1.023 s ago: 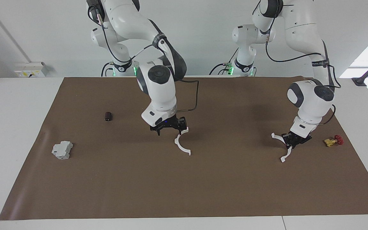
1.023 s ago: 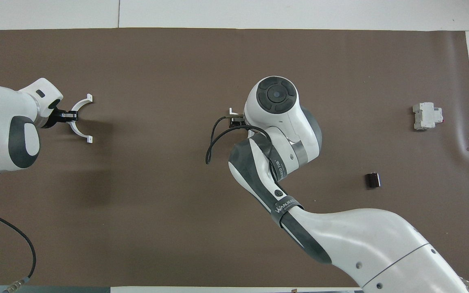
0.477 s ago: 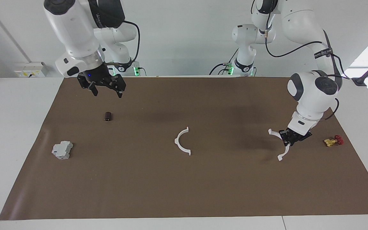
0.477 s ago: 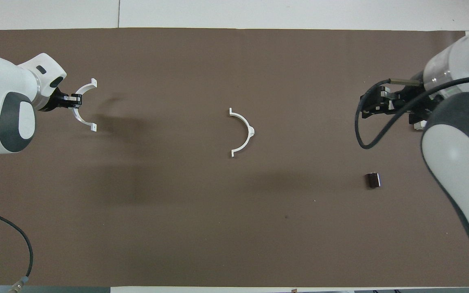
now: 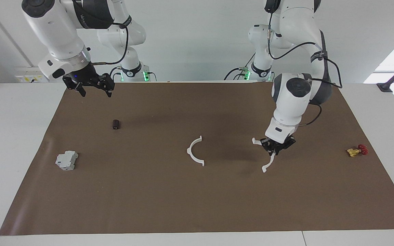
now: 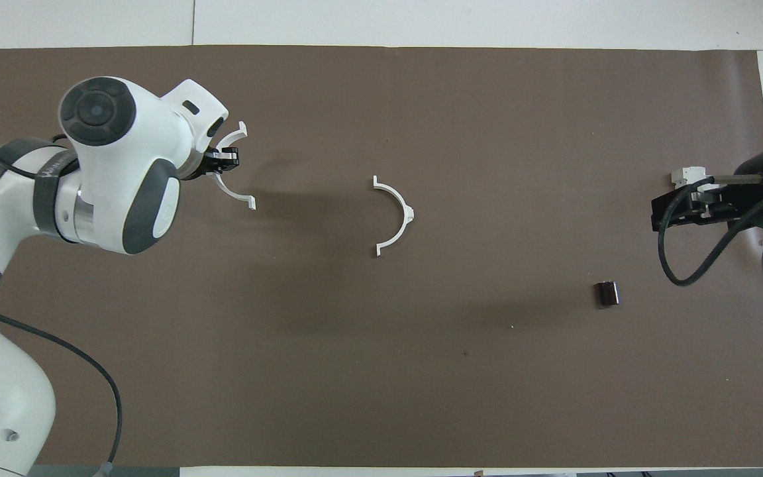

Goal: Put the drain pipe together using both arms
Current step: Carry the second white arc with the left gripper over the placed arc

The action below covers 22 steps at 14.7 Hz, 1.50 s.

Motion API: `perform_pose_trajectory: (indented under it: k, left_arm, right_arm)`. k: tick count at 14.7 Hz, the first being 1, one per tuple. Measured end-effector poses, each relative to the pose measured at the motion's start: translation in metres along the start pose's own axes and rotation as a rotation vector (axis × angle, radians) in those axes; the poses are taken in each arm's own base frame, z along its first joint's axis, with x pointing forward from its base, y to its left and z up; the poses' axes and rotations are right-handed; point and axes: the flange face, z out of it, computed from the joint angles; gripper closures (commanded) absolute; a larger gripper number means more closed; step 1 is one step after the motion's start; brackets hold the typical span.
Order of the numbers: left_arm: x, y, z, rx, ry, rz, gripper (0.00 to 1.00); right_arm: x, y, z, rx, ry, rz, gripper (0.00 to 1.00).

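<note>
One white half-ring of the drain pipe lies on the brown mat near the middle, its open side toward the left arm's end; it also shows in the overhead view. My left gripper is shut on the other half-ring and holds it well above the mat, apart from the lying one. In the overhead view the left gripper holds that half-ring with its open side toward the lying one. My right gripper is open, empty and raised high over the mat at its own end.
A grey boxy block and a small dark cylinder sit toward the right arm's end. A yellow-and-red valve sits toward the left arm's end. In the overhead view the right gripper covers most of the block.
The right gripper let go of the middle half-ring, rose and drew back to its own end. The left gripper carried its half-ring toward the middle.
</note>
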Motion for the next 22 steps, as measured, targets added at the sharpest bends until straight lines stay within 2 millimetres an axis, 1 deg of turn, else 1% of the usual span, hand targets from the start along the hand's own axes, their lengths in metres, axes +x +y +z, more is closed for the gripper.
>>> perform_pose_trajectory:
  k: [2,3,6,8,10,13,16,18,22]
  left_arm:
    - [-0.005,0.041,0.007,0.011,0.009,-0.024,1.0]
    - [-0.008,0.057,0.012,0.013,0.009,-0.026,1.0]
    - [-0.019,0.087,0.027,0.02,-0.004,-0.026,1.0]
    - [-0.027,0.102,0.038,0.031,-0.015,-0.017,1.0]
    - [-0.035,0.116,0.044,0.041,-0.011,0.0,1.0]
    - [-0.046,0.139,0.043,0.029,0.008,0.04,1.0]
    - [-0.059,0.158,0.044,0.025,0.014,0.075,1.0]
    - [-0.065,0.164,0.046,0.026,0.012,0.088,1.0]
    - [-0.074,0.168,0.053,0.026,0.008,0.101,1.0]
  right_arm:
    - [0.0,-0.001,-0.001,0.0,0.005,-0.006,0.0]
    - [0.001,0.001,-0.002,0.001,0.016,-0.018,0.0]
    - [0.005,0.015,-0.004,0.002,0.039,-0.036,0.0]
    - [0.005,0.023,-0.002,0.003,0.035,-0.027,0.0]
    - [0.005,0.03,0.0,0.004,0.032,-0.02,0.0]
    - [0.006,0.038,0.0,0.005,0.035,-0.024,0.0]
    - [0.007,0.04,0.0,0.005,0.042,-0.026,0.0]
    - [0.007,0.039,0.0,0.005,0.042,-0.026,0.0]
    - [0.007,0.039,0.0,0.005,0.042,-0.026,0.0]
